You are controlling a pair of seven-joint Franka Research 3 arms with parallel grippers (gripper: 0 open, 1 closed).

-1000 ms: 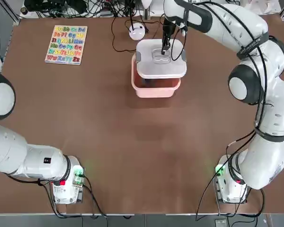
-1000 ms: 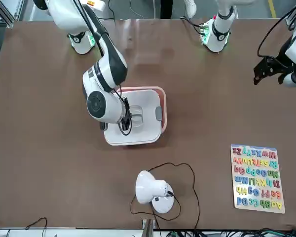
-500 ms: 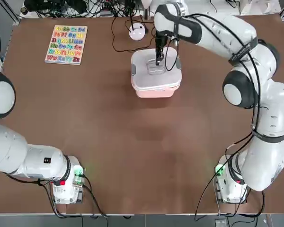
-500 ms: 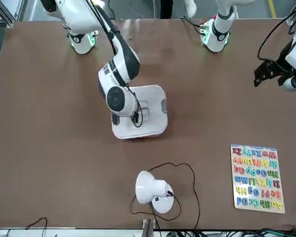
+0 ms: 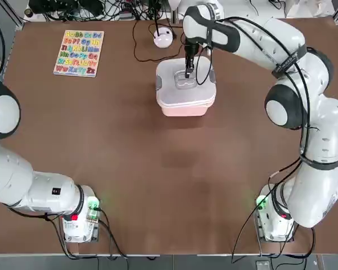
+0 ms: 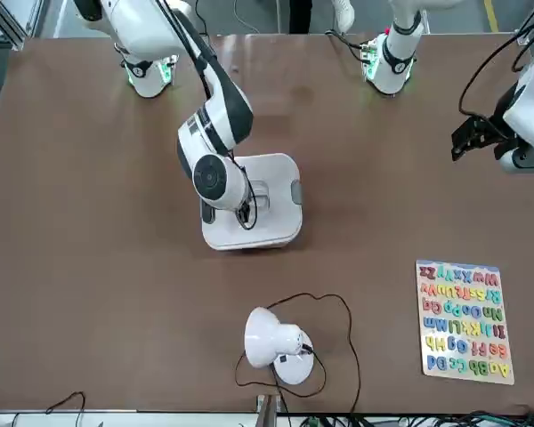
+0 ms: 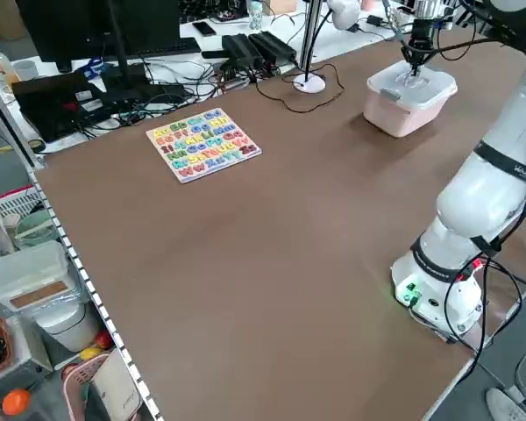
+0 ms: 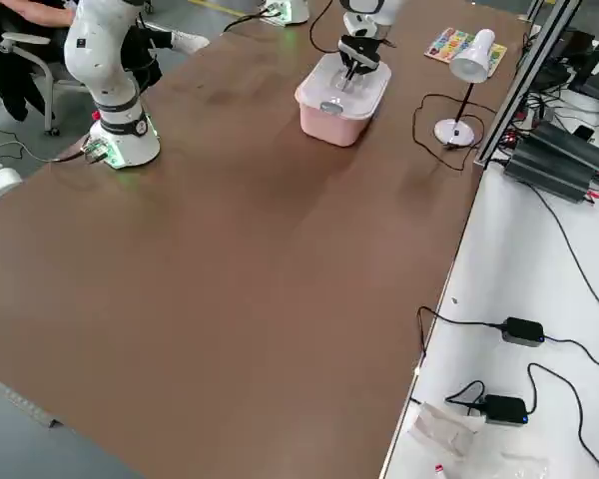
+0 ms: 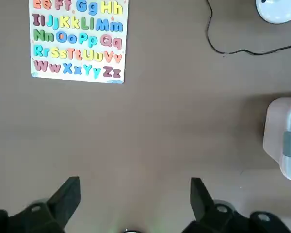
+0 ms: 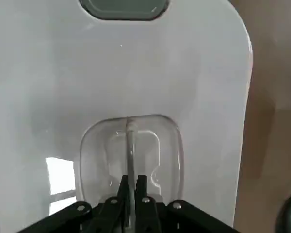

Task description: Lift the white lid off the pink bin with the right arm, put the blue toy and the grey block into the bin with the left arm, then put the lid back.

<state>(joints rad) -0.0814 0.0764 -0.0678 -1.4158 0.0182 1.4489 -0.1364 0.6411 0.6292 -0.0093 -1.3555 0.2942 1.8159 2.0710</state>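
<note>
Brown table shows an alphabet puzzle; lid sits on bin, my right pincer clamping its handle. Only releasing remains, I judge; left pincer open.

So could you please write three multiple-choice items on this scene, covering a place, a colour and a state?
1. Where does the lid sit?
A. on the bin
B. beside the lamp
C. on the puzzle board

2. What colour is the bin?
A. green
B. pink
C. black

3. How is the right gripper?
A. open above the table
B. shut on the lid's handle
C. out of view

Answers:
1 A, the lid covers the bin.
2 B, its wall shows pale pink below the lid.
3 B, the fingers pinch the clear handle.
</note>
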